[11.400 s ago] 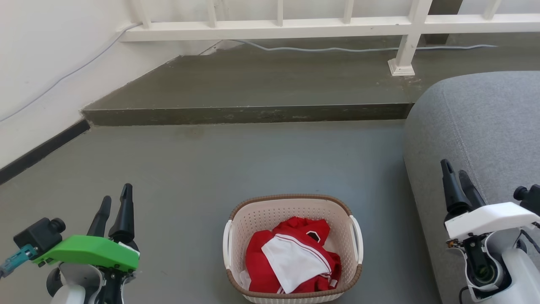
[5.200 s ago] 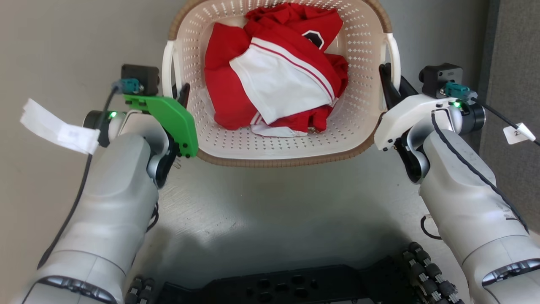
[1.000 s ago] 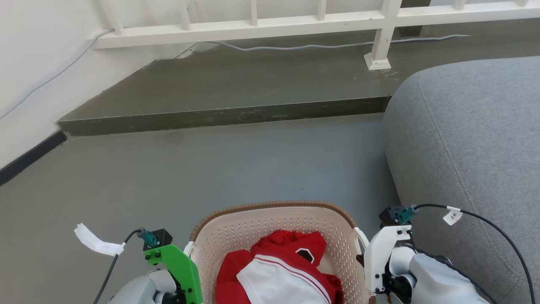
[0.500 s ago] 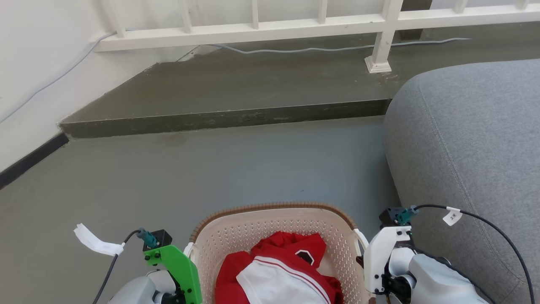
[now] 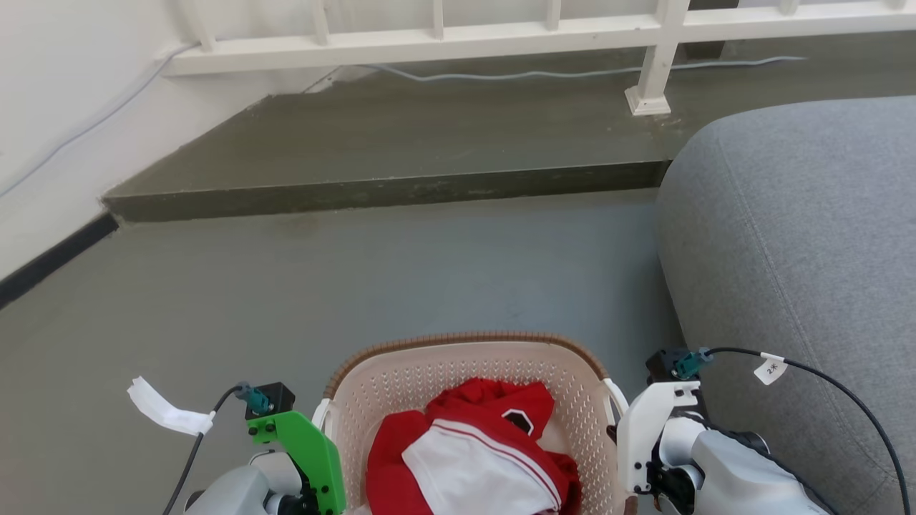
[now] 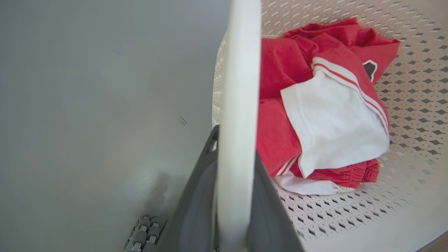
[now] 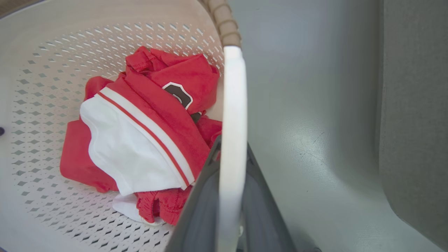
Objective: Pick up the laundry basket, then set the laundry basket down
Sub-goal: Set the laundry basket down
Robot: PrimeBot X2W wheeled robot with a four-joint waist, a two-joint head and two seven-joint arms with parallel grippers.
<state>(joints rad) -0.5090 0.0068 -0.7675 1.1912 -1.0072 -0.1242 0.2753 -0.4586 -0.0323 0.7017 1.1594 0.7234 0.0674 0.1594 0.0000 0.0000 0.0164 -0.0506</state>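
Wrist views showed my left fingers [image 6: 196, 203] and right fingers [image 7: 199, 210] each pinching a white handle [image 6: 238, 105] of the basket [image 5: 401, 379], held above the floor [image 5: 286, 286] beside the sofa [image 5: 787, 214]; rigid, probably light, best carried by those handles.

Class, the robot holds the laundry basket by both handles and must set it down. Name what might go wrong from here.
1. The left gripper and right gripper pinch only the thin white handles; uneven lowering may tilt the laundry basket and shift the red and white clothes.
2. The grey sofa lies close beside the right gripper, which might brush it.
3. Set across the raised step ahead, the basket would probably rock.
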